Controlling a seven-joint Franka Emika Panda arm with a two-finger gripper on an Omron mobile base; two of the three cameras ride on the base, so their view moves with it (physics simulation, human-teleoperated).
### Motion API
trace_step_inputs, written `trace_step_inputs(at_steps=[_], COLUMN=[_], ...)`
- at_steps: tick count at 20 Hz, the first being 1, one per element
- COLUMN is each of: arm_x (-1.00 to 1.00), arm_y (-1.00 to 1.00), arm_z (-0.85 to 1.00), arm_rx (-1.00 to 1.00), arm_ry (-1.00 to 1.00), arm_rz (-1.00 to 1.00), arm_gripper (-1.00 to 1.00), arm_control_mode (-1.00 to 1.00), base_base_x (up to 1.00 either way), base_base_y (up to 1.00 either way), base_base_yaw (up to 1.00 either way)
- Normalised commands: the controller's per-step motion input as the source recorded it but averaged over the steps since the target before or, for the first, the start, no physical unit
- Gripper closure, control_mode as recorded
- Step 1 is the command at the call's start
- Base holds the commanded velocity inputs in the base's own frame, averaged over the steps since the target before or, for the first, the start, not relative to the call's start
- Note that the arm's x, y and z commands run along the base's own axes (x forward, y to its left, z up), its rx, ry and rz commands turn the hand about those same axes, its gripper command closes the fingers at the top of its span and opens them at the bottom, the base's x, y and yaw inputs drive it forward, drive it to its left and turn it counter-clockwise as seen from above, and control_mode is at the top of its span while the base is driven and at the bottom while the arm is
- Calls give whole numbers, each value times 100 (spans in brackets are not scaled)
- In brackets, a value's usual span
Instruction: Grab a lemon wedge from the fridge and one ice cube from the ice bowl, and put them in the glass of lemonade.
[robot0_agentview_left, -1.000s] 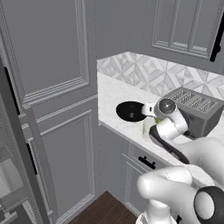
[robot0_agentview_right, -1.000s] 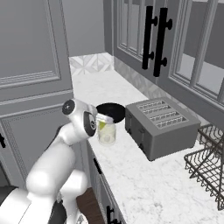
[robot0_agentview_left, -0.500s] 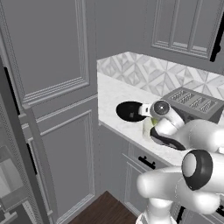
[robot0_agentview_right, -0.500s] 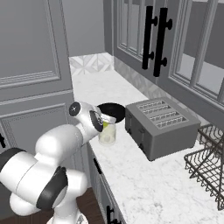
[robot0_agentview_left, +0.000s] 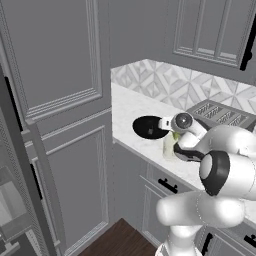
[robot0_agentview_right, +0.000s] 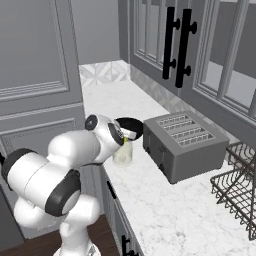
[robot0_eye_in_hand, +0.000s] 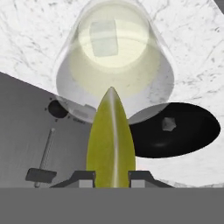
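My gripper (robot0_eye_in_hand: 111, 177) is shut on the lemon wedge (robot0_eye_in_hand: 111, 140), a yellow sliver standing between the two finger tips. Directly beyond it is the glass of lemonade (robot0_eye_in_hand: 65, 74), with a pale ice cube (robot0_eye_in_hand: 104, 38) floating in the liquid. Beside the glass lies the black ice bowl (robot0_eye_in_hand: 192, 131) with another ice cube (robot0_eye_in_hand: 168, 124) inside. From the base views the hand hovers over the glass (robot0_agentview_left: 169, 149) (robot0_agentview_right: 123, 154) at the counter's front edge, next to the bowl (robot0_agentview_left: 149, 127) (robot0_agentview_right: 131, 125). The fridge (robot0_agentview_left: 15, 165) stands at the far left.
A grey toaster (robot0_agentview_right: 182, 145) sits right of the glass on the white marble counter (robot0_agentview_right: 165, 210). A wire dish rack (robot0_agentview_right: 237, 185) is further right. Grey wall cabinets with black handles (robot0_agentview_right: 175, 45) hang above. A tall panelled cabinet (robot0_agentview_left: 65, 125) stands left of the counter.
The arm's elbow has folded and swung away from the base cameras. The hand has stayed over the glass, still holding the wedge.
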Motion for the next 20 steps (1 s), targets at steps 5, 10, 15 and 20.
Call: trace_step_inputs(at_steps=[5, 10, 15, 20], arm_x=[18, 13, 17, 12], arm_y=[0, 0, 0, 0], arm_z=[-15, -17, -17, -30], arm_rx=[0, 0, 0, -1], arm_ry=[0, 0, 0, 0], arm_rz=[0, 0, 0, 0], arm_gripper=[100, 100, 100, 100], arm_control_mode=[-100, -100, -100, -100], base_base_x=[0, 0, 0, 0], base_base_y=[0, 0, 0, 0], base_base_yaw=[0, 0, 0, 0])
